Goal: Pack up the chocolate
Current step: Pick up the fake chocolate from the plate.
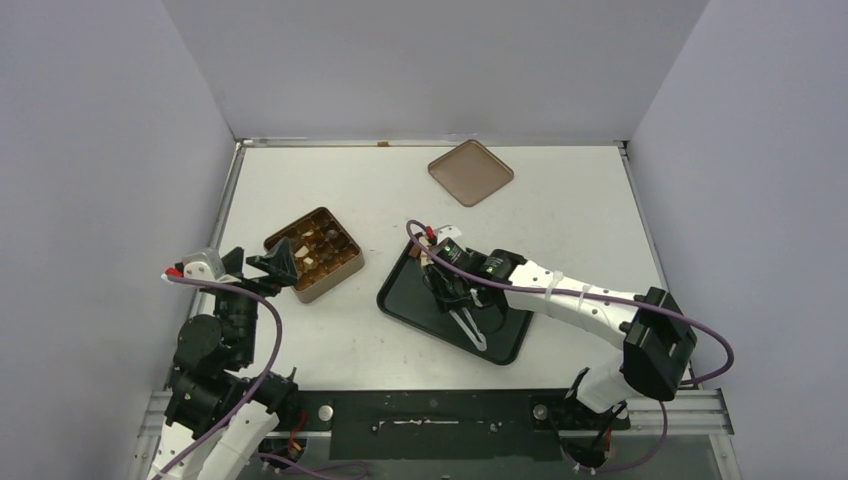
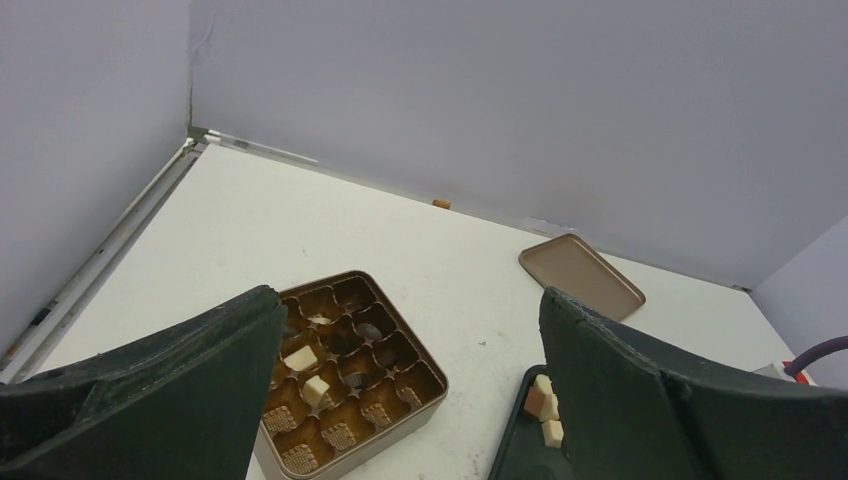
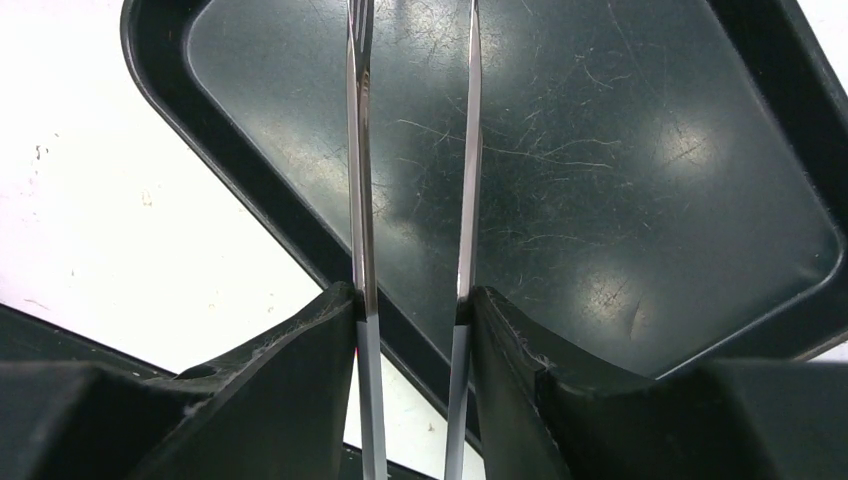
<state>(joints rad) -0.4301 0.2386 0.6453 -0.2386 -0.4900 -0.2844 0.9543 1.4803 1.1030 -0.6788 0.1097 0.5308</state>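
Left gripper (image 2: 408, 300) hangs empty at the tin's (image 1: 338, 278) 8 o'clock, fingers wide apart. Right gripper (image 3: 410, 295) clamps metal tongs (image 3: 360, 200) over the black tray (image 3: 650, 200); the blades stand spread with nothing between them, tips out of wrist view. The chocolate (image 2: 300, 358) fills several tin compartments, with a few cream pieces at the tray's 11 o'clock corner. The lid (image 1: 470, 172) lies at the tray's 12 o'clock.

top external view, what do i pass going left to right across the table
gold tin → black tray → right arm's elbow; the lid sits behind the tray, so it has no clear place
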